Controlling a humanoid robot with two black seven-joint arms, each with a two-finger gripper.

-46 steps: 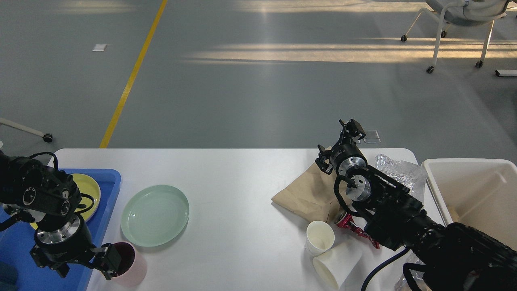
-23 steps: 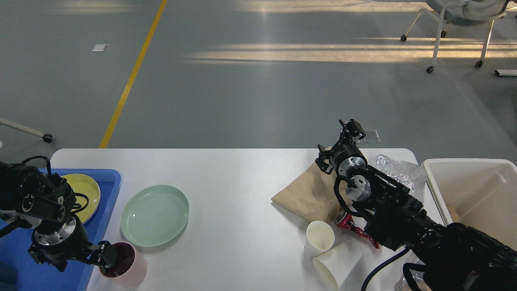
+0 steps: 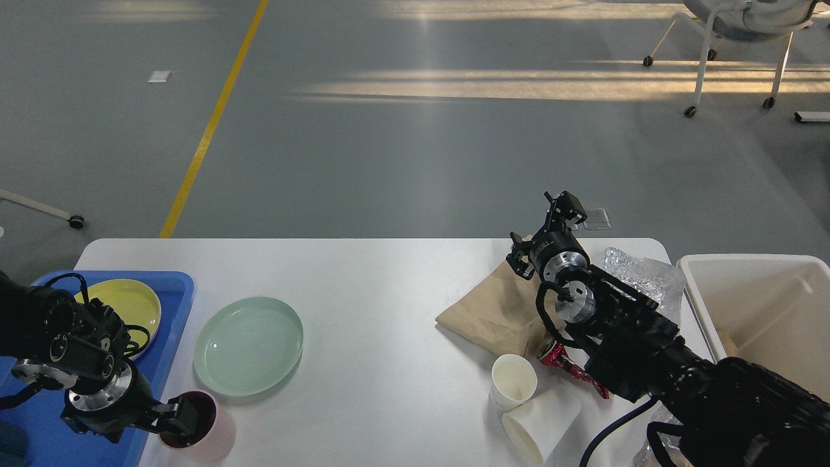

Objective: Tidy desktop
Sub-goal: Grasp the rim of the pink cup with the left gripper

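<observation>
The white desktop (image 3: 389,292) spans the view. At its front left corner stands a pink cup (image 3: 217,436) with a dark inside. My left gripper (image 3: 181,416) is at the cup's left rim, with one dark finger (image 3: 189,415) reaching into the opening; the frame does not show whether it presses on the rim. My right gripper (image 3: 563,205) hangs raised over the desktop's far right edge, above a brown paper bag (image 3: 493,308). It is dark and small, and nothing shows between its fingers.
A blue tray (image 3: 178,292) at the left holds a yellow plate (image 3: 130,301). Beside it lies a pale green plate (image 3: 249,345). Two white paper cups (image 3: 513,381) (image 3: 541,425), a crushed red can (image 3: 564,364) and crumpled clear plastic (image 3: 642,272) lie at the right. A cream bin (image 3: 746,263) stands beyond.
My left arm has slid down and toward the near edge, uncovering more of the yellow plate, while its fingers stayed at the pink cup's rim. The right arm has not moved.
</observation>
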